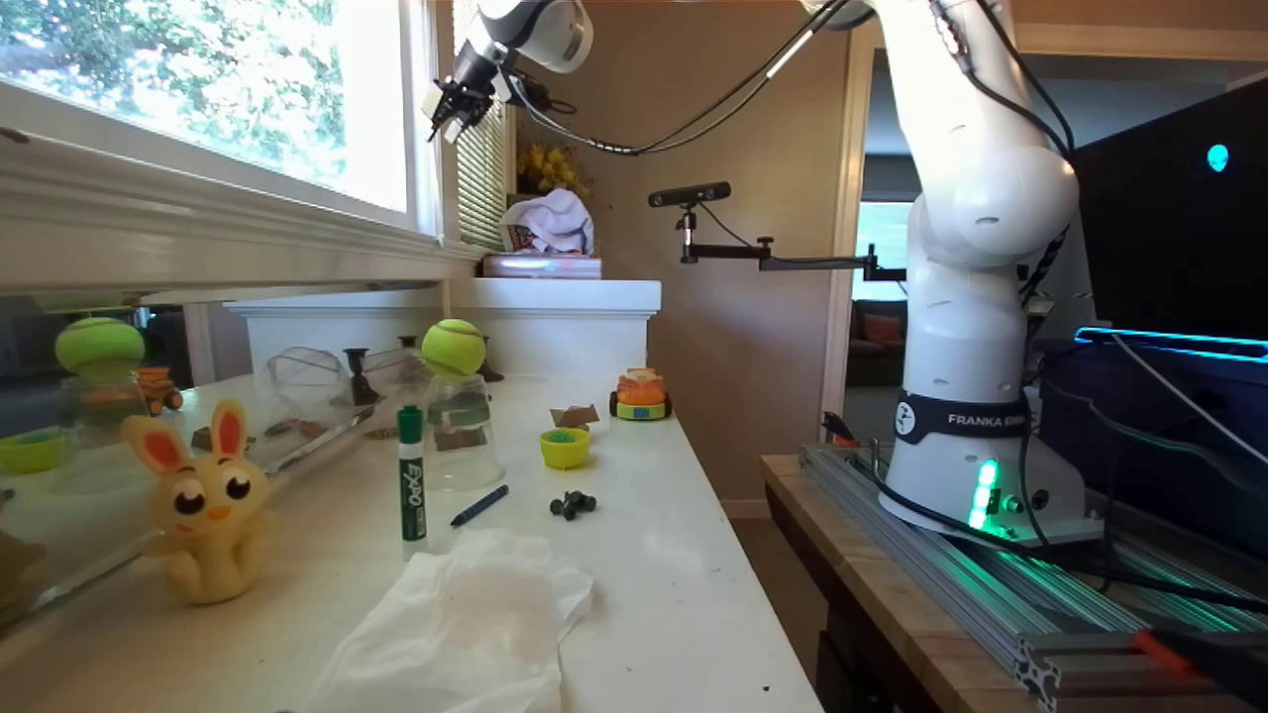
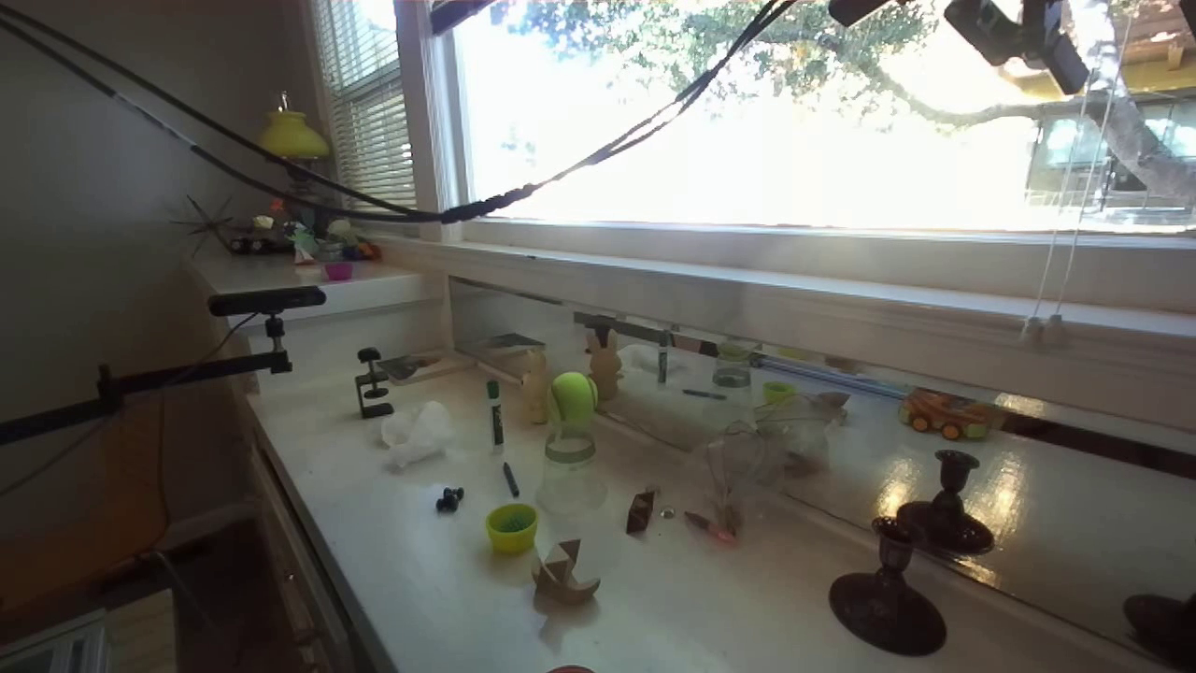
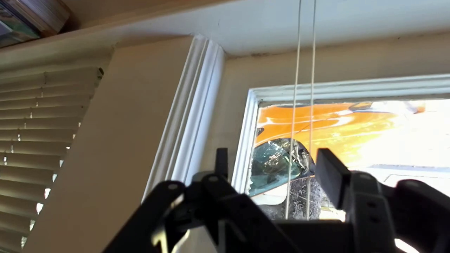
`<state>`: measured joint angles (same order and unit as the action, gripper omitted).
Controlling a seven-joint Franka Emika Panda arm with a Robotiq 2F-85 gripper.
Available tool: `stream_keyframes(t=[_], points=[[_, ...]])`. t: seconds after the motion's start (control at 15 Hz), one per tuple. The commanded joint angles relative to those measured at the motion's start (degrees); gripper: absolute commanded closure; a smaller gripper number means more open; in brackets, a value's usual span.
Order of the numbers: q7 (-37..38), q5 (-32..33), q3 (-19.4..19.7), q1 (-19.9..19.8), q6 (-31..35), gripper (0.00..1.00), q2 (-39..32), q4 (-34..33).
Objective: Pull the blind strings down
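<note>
While blind strings dangle, the gripper stands spread

As seen in the wrist view, both pale strings hang before the window — passing, to the eye, between the gripper's well-parted fingers, though their depth I cannot tell. Nothing shows in its grasp. Beside the window runs a slatted blind; below the window — on a counter — stands a yellow cup.

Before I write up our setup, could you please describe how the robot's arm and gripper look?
The arm is white and rounded, with a black FRANKA-lettered band, a green light strip and long black cables. The gripper is black, with angular linkages and blocky fingers.
</note>
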<state>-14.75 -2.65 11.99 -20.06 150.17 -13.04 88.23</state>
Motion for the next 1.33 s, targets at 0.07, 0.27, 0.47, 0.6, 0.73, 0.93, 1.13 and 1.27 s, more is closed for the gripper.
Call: stream_keyframes(t=[0.07,0.27,0.47,0.6,0.73,0.93,1.13,1.27], points=[[-4.34,-5.94,-1.83,-1.42,0.06,0.72,-1.21,-1.6],[-7.01,-10.14,-2.94,-2.22,-0.43,0.92,-1.52,-1.59],[-8.3,-11.97,-3.39,-2.71,-1.16,1.0,-1.82,-1.59],[-8.12,-11.71,-3.32,-2.79,-1.35,1.0,-2.01,-1.59],[-7.99,-11.47,-3.27,-2.77,-1.4,1.0,-1.98,-1.6],[-7.84,-11.04,-3.17,-2.63,-1.3,1.0,-1.94,-1.33],[-7.44,-10.59,-3.05,-2.4,-1.35,1.0,-1.74,-0.16],[-7.29,-10.29,-3.03,-2.22,-1.22,1.0,-1.53,0.8]])
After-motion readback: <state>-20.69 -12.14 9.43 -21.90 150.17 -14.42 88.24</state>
